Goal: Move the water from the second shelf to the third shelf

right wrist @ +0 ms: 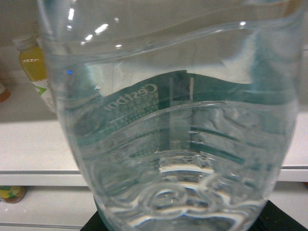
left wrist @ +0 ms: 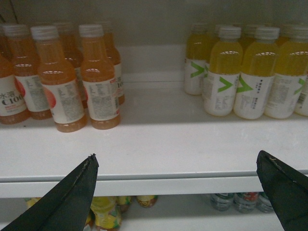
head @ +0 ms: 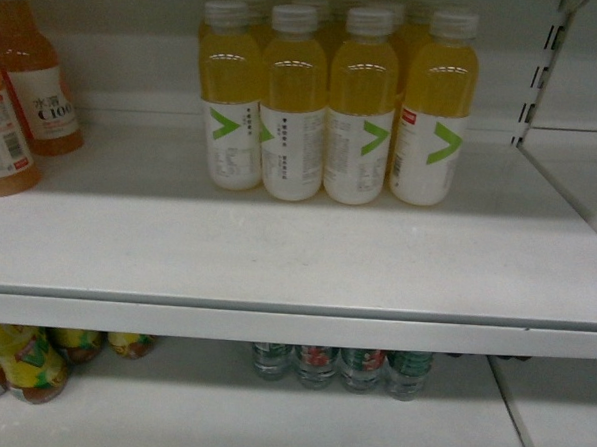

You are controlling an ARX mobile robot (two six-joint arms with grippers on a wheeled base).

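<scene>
A clear ribbed water bottle (right wrist: 168,120) with a green label fills the right wrist view. It sits between the black fingers (right wrist: 281,219) of my right gripper (right wrist: 185,222), which is shut on it, in front of the upper shelf's edge (right wrist: 33,166). More water bottles (head: 341,366) stand on the lower shelf, below the upper shelf (head: 277,252); they also show as water bottles (left wrist: 238,201) in the left wrist view. My left gripper (left wrist: 175,166) hangs open and empty before the shelf's front edge. Neither gripper shows in the head view.
Yellow drink bottles (head: 335,105) stand at the back middle of the upper shelf, orange drink bottles (head: 25,89) at its left. Yellow-labelled bottles (head: 21,364) sit on the lower shelf's left. A slotted upright (head: 542,76) bounds the right side.
</scene>
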